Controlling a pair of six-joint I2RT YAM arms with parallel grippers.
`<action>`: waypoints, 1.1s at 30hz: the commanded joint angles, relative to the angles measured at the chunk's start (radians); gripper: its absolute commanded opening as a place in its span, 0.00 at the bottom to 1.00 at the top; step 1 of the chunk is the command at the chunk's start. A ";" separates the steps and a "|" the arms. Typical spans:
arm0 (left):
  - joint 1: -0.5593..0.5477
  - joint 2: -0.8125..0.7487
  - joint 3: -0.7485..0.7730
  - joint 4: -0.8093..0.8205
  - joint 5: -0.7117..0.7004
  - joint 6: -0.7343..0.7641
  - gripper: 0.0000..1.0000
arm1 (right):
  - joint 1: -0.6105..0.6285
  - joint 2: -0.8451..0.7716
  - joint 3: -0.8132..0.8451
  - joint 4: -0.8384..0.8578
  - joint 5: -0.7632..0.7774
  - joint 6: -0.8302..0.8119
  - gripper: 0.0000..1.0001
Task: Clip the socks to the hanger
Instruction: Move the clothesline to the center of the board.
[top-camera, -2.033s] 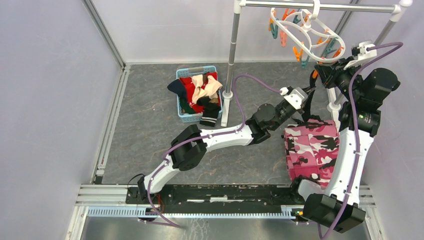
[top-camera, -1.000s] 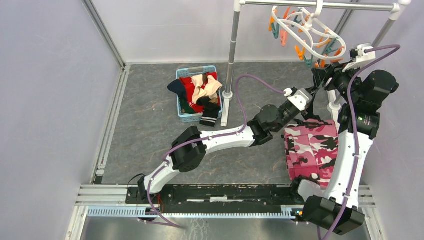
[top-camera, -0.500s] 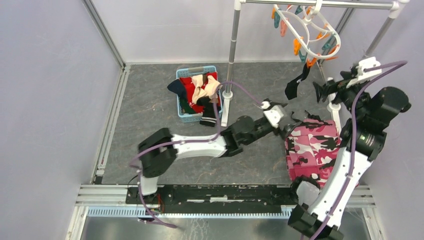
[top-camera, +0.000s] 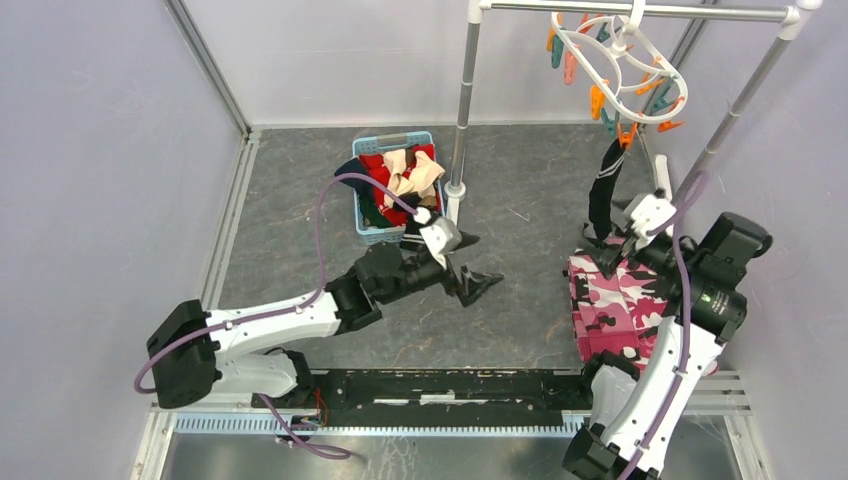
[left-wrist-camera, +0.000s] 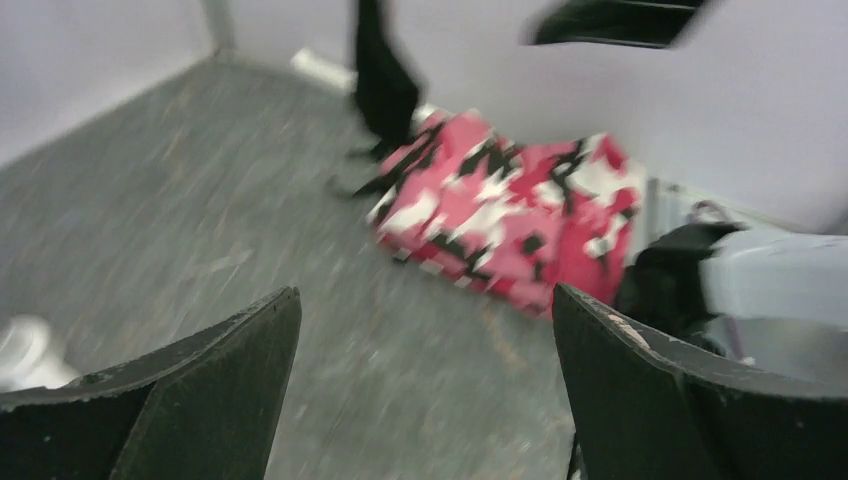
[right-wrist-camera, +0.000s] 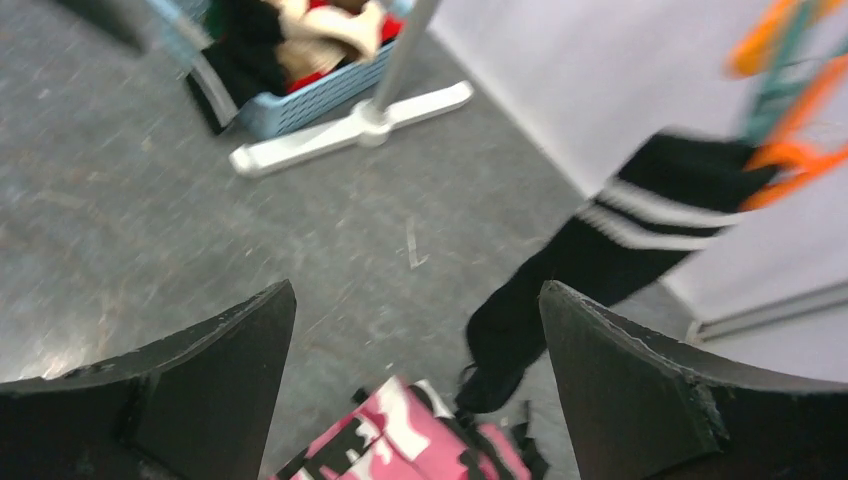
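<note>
A black sock (top-camera: 601, 188) with white stripes hangs from an orange clip on the white ring hanger (top-camera: 622, 60), which hooks on the rack's top bar. In the right wrist view that sock (right-wrist-camera: 590, 270) dangles ahead, its toe near the camouflage cloth (right-wrist-camera: 400, 440). More socks, red, beige and dark, fill the blue basket (top-camera: 372, 235). My left gripper (top-camera: 478, 283) is open and empty over the floor, between basket and cloth; its fingers (left-wrist-camera: 210, 390) stand wide apart. My right gripper (top-camera: 612, 255) is open and empty below the hanging sock, fingers (right-wrist-camera: 640, 380) wide apart.
The silver rack's left pole (top-camera: 463, 110) stands on a white foot (right-wrist-camera: 350, 130) beside the basket. The pink camouflage cloth (top-camera: 622, 300) lies folded at the right, by the right arm. Pale walls close in the floor on three sides.
Both grippers opened and pulled away from the hanger. The black sock now hangs from a clip by itself. The left arm swung back left and down; the right arm dropped lower.
</note>
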 joint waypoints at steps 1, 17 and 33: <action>0.185 -0.043 -0.078 -0.120 0.091 -0.162 1.00 | -0.004 0.030 -0.100 -0.435 -0.137 -0.645 0.98; 0.445 0.378 0.172 0.040 -0.044 0.055 0.92 | 0.015 0.288 -0.325 -0.441 -0.083 -0.835 0.98; 0.535 0.809 0.514 0.382 0.027 0.171 0.90 | 0.092 0.230 -0.380 -0.225 -0.011 -0.593 0.98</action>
